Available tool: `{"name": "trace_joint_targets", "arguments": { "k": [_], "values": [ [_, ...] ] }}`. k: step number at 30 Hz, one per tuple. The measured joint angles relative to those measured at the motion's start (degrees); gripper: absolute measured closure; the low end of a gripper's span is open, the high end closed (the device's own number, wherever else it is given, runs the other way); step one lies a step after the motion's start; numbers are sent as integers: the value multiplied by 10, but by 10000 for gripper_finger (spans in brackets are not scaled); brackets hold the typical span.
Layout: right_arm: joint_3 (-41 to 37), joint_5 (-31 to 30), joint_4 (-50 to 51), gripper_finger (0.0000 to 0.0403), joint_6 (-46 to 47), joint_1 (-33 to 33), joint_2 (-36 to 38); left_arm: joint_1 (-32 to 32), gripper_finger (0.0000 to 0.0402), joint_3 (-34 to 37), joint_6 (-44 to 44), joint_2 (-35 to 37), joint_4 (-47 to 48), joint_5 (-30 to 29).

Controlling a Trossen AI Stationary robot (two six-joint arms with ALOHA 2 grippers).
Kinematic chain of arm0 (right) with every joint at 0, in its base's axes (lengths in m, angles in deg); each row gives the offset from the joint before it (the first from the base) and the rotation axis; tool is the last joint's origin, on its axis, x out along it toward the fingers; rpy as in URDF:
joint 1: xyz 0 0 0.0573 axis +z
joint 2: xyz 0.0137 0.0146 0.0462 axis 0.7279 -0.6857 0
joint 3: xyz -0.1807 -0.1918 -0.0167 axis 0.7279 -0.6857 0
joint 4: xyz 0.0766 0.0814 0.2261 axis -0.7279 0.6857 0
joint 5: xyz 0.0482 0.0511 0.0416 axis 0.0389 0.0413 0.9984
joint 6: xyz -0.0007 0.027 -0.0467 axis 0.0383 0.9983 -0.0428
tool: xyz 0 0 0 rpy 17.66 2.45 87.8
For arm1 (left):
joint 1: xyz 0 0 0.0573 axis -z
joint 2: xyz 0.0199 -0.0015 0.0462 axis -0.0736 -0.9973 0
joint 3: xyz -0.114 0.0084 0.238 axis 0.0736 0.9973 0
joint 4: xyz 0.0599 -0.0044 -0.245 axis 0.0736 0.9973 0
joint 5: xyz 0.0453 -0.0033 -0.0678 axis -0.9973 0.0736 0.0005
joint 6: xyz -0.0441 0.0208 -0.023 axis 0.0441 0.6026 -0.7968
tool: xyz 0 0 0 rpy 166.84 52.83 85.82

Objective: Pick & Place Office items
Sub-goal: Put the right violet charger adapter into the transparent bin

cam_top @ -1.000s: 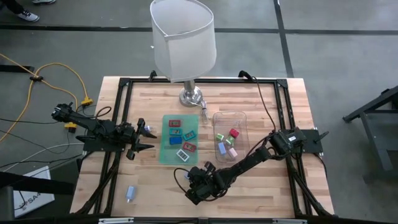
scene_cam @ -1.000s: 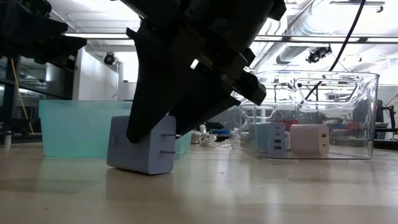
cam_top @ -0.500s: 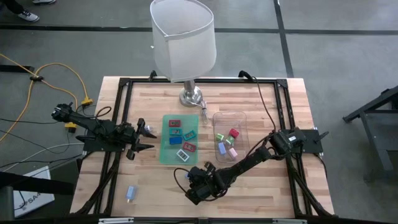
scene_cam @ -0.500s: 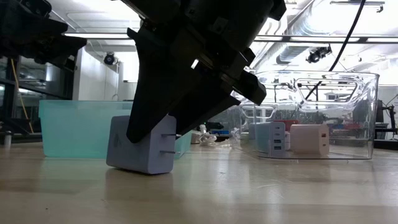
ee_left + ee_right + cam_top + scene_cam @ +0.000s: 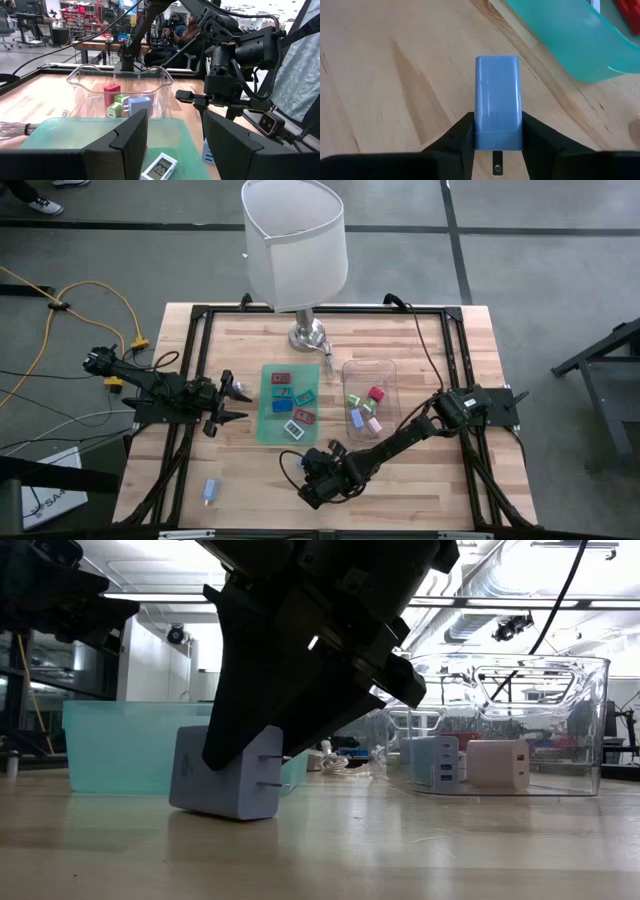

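My right gripper [image 5: 318, 485] is low over the near middle of the table, shut on a light-blue charger block [image 5: 497, 95]. In the low view the block [image 5: 222, 775] sits slightly tilted under the dark fingers, its two metal prongs [image 5: 268, 773] pointing sideways. My left gripper [image 5: 238, 402] waits open beside the left edge of the green bin [image 5: 268, 425]. Flat red, green and blue items lie in that bin. Chunky red, green, pink and blue ones lie in the clear tray [image 5: 368, 370]. Another light-blue piece [image 5: 210, 490] lies alone near the table's near left corner. My right gripper pinches the block's prong end [image 5: 497, 142] between its two fingers [image 5: 462, 135], one on each long side. The fingers slant down from above and lie along the block. Its lower face [image 5: 215, 808] is at the tabletop; whether it is lifted clear I cannot tell.
A lamp with a white shade [image 5: 295, 240] stands on its metal base [image 5: 308, 335] at the far edge. A black frame [image 5: 200, 315] runs around the tabletop. Bare wood lies between the bin, the tray and the near edge.
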Motion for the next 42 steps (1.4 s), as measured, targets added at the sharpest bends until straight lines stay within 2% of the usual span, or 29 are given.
{"name": "trace_joint_targets", "arguments": {
  "k": [5,15,20,29,36,42],
  "values": [
    [0,1,-11,290,-34,0,6,0,216,0,0,0,0,0],
    [0,-10,-11,290,-123,0,66,0,216,0,0,0,0,0],
    [0,-33,60,288,-134,0,108,0,216,0,0,0,0,0],
    [0,-100,219,287,-74,-6,176,0,216,0,0,0,0,0],
    [0,-109,298,285,-21,-18,210,0,216,0,0,0,0,0],
    [0,-131,398,288,60,-25,230,0,216,0,0,0,0,0]
  ]
}}
